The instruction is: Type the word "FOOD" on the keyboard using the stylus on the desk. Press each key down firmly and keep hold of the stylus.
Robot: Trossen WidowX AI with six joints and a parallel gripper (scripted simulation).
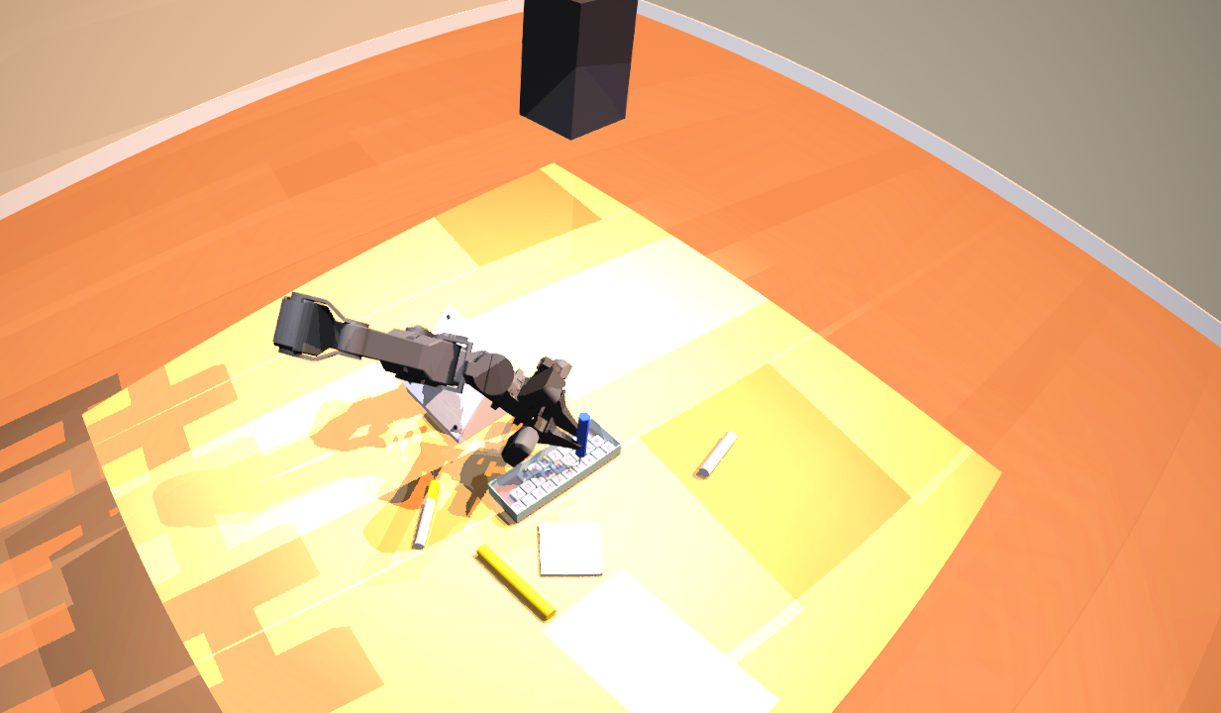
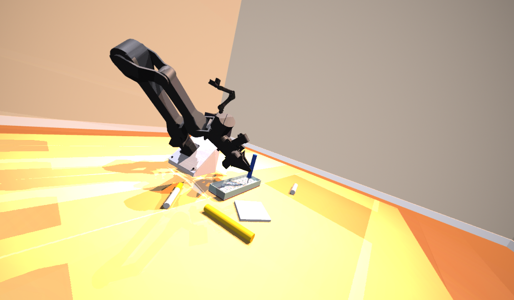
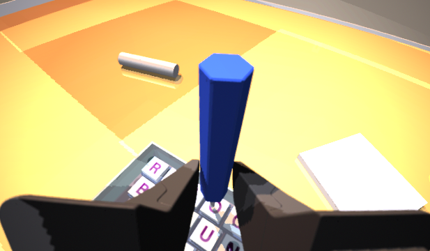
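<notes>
The stylus – a blue, hexagonal, matte rod with flat facets – stands nearly upright over the far end of the keyboard, its small pale tip touching a key that reads like an O, though the letter is half hidden behind the tip. The gripper is closed most of the way, its dark wedge-shaped fingers clamping the stylus low on its shaft, close to the tip. The main risk, as I judge it, is slippage: smooth facets held near one end could pivot or slide up between the pads under a firm press, and a tilted tip might skid onto the neighbouring key marked U or another O-like key beside it. The keyboard is a shallow grey tray of square white caps with purple letters. Further out lie a white cylinder, a flat white pad, a yellow rod and a white marker with a yellow cap – all well apart from the pressing point
</notes>
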